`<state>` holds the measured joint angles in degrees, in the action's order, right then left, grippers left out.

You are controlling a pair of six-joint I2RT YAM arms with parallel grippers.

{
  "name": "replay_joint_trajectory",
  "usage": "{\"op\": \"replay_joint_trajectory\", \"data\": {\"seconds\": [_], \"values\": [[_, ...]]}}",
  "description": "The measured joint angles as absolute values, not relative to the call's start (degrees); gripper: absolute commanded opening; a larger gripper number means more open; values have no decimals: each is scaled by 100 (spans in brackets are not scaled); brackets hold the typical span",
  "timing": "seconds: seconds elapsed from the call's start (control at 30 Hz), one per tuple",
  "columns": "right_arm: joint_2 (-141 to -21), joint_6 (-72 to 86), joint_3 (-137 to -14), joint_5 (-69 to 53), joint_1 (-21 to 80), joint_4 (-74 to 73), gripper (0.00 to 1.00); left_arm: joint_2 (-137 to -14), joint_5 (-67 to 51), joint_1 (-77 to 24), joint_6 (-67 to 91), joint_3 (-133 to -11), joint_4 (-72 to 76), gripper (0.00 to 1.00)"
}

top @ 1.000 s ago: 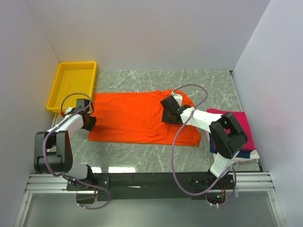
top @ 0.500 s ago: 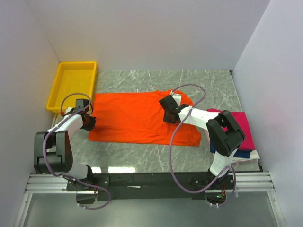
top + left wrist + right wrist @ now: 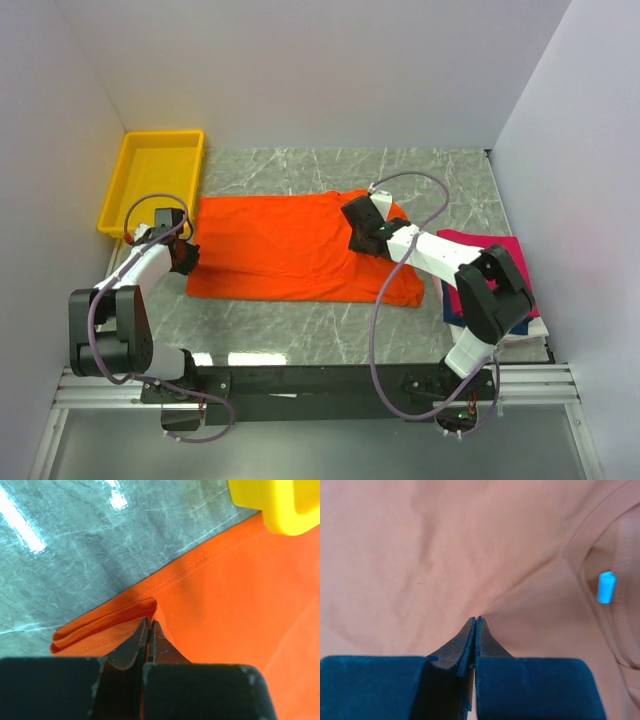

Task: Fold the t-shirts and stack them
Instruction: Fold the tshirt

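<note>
A bright orange cloth t-shirt point(image 3: 290, 250) lies spread flat across the middle of the grey marble-patterned tabletop point(image 3: 300, 170), its long side running left to right. Its collar end is on the right, and its left edge is just beside the yellow plastic tray point(image 3: 165, 135) in the far left corner.

The left end effector point(image 3: 183, 255) is down at the shirt's left edge, near the front corner. From the left wrist view, the left end effector point(image 3: 150, 625) has its two dark fingers pressed together, with a small fold of the orange hem caught between the tips. The stitched hem runs off diagonally from there, bare tabletop shows to the upper left, and a rounded corner of the yellow tray point(image 3: 280, 505) pokes in at the top right.

The right end effector point(image 3: 362, 232) reaches in over the shirt's right half, close to the neckline. Seen from its own wrist, the right end effector point(image 3: 475, 622) is likewise closed tip to tip on the orange cloth, with creases fanning out from the pinch. The ribbed collar curves along the right side of that view, with a small blue tag point(image 3: 606, 586) inside it.

By the right wall, well apart from the orange shirt's middle, a folded pile sits partly under the right arm. A magenta-pink t-shirt point(image 3: 522, 285) is on top, with a navy blue t-shirt point(image 3: 515, 325) and a white t-shirt point(image 3: 540, 335) showing at the front edge beneath it.
</note>
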<state>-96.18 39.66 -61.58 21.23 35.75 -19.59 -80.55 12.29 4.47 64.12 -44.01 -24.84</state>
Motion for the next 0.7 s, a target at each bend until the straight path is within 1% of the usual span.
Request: {"op": "replay_joint_trajectory", "data": {"seconds": [0.23, 0.7], "values": [[-9236, 4001, -6160, 2346, 3575, -2062, 0, -7843, 1179, 504, 6410, -4401, -2545, 1], [-9233, 4001, -6158, 2460, 3575, -2119, 0, -7730, 1116, 622, 6368, -4401, -2600, 1]]}}
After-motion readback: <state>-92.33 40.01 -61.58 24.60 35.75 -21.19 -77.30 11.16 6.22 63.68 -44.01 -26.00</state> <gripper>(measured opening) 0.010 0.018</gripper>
